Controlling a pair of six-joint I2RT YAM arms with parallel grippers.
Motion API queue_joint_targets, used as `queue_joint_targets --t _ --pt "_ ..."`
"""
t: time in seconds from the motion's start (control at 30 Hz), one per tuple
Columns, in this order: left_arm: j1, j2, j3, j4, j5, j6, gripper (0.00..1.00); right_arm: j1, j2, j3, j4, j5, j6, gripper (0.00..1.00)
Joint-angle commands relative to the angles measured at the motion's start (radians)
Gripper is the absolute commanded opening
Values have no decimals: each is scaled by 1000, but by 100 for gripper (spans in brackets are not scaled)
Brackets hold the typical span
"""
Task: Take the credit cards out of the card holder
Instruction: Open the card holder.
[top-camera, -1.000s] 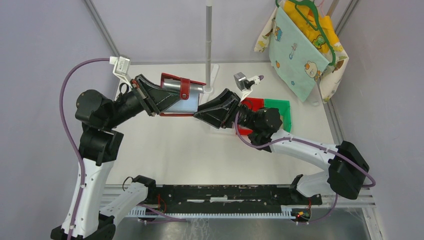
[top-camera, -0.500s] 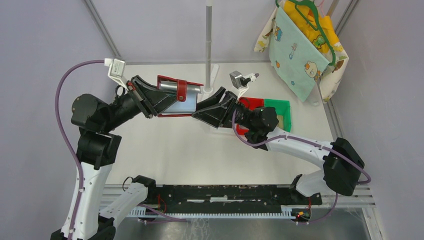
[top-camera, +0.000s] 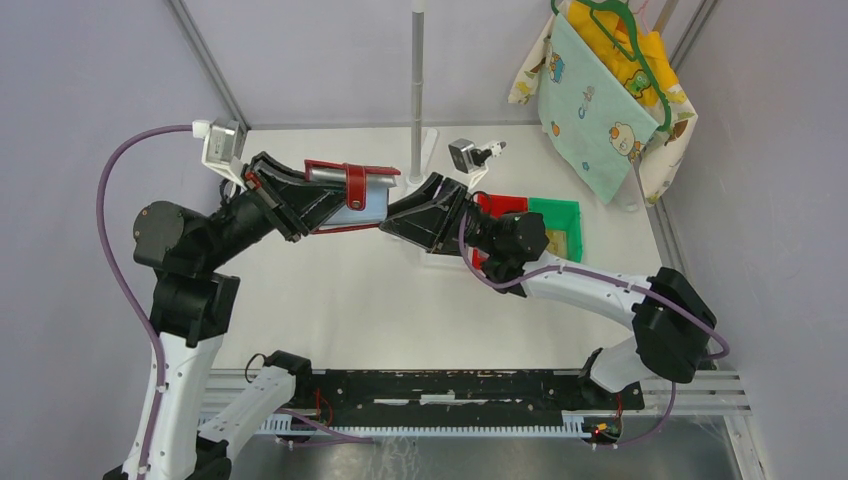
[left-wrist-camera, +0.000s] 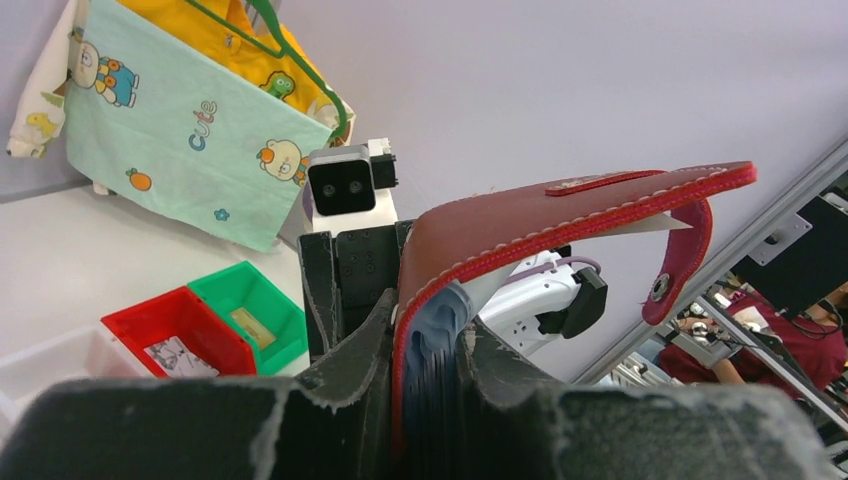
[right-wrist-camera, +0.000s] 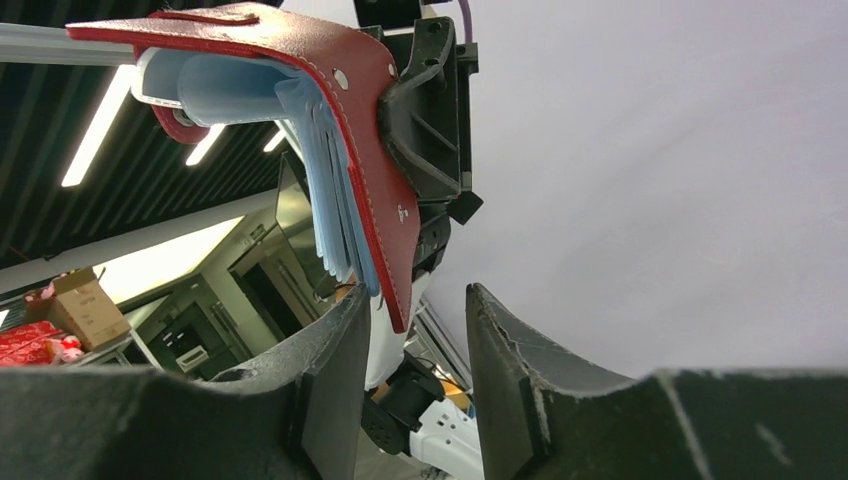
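Observation:
My left gripper (top-camera: 318, 205) is shut on the red card holder (top-camera: 345, 190) and holds it in the air, opened, over the back of the table. In the left wrist view its fingers (left-wrist-camera: 345, 345) pinch the red cover (left-wrist-camera: 560, 210) with grey-blue leaves (left-wrist-camera: 455, 320) against it. My right gripper (top-camera: 398, 213) is open at the holder's right edge. In the right wrist view the holder (right-wrist-camera: 340, 90) hangs just above my right gripper (right-wrist-camera: 415, 300), its lower corner dipping between the fingertips near the left one. Grey-blue leaves (right-wrist-camera: 325, 210) fan out; I cannot tell credit cards from pocket panels.
A red bin (top-camera: 503, 208) and a green bin (top-camera: 556, 222) sit behind the right arm. A metal pole (top-camera: 417, 90) stands at the back on a white base. Children's clothes (top-camera: 600, 90) hang on a green hanger at the back right. Purple walls enclose the table.
Both arms have shifted slightly left. The card holder has tilted more edge-on to the top camera. My right gripper has followed its right edge.

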Motion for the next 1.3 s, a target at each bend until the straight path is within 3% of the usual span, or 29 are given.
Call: queue_joint_targets --t 0.0,0.2,0.27,0.4,0.47,0.53,0.6,0.7,0.83,0.97,1.1,1.27 --pt "-12 -11 -33 3 167 -38 2 12 16 102 110 93 30 47" --pt "-12 -7 -43 -48 149 5 2 47 34 143 178 49 21 48" --pt "-12 -8 -58 -52 149 1 2 47 25 127 176 64 16 40" --pt "-12 -9 -67 -86 145 40 18 47 -1 90 183 81 1 22" --pt "-12 -5 -62 -138 141 86 35 45 -19 62 197 92 -4 11" --pt "-12 -2 -59 -206 121 153 61 38 -39 38 183 91 -14 1" --pt "-12 5 -38 -303 60 265 85 30 -78 10 120 82 -41 0" --pt "-12 12 15 -418 -76 488 99 10 -167 -39 -100 85 -137 0" --pt "-12 -19 16 -426 -272 757 100 8 -274 38 -687 151 -420 0" --pt "-11 -80 -36 -370 -306 958 100 9 -263 183 -1157 235 -606 0" --pt "-12 -135 -132 -362 -201 1120 100 24 -220 282 -1385 296 -688 0" --pt "-12 -172 -237 -364 -201 1269 100 94 -132 446 -1580 387 -766 0"
